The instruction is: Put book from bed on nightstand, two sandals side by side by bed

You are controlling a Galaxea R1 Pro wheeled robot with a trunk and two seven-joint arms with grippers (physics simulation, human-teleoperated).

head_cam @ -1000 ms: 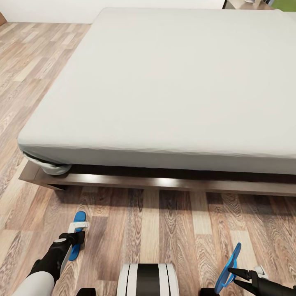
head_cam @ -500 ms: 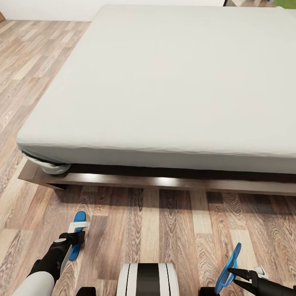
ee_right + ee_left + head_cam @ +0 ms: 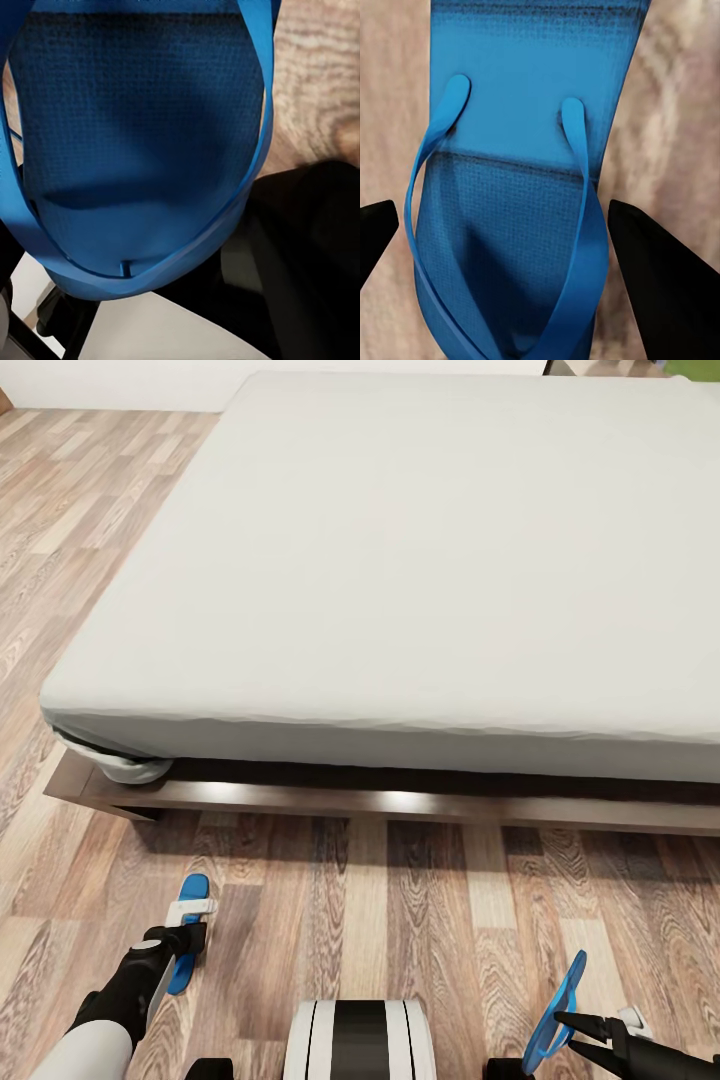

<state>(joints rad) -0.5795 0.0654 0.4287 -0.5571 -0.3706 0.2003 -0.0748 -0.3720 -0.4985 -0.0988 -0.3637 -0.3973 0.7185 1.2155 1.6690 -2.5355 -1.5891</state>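
Nothing moved in last half sec. Left claw (image 3: 188,938) open astride floor sandal (image 3: 190,932); right claw (image 3: 560,1022) grips other sandal (image 3: 556,1012), near bed (image 3: 400,800) foot edge.

The left arm reaches forward and down at the near left, its left gripper (image 3: 185,938) low with jaws spread wide, both black fingers (image 3: 660,277) apart. At the near right, the right gripper (image 3: 562,1022) points left, its jaws pinched on a blue sandal (image 3: 556,1008) held on edge.
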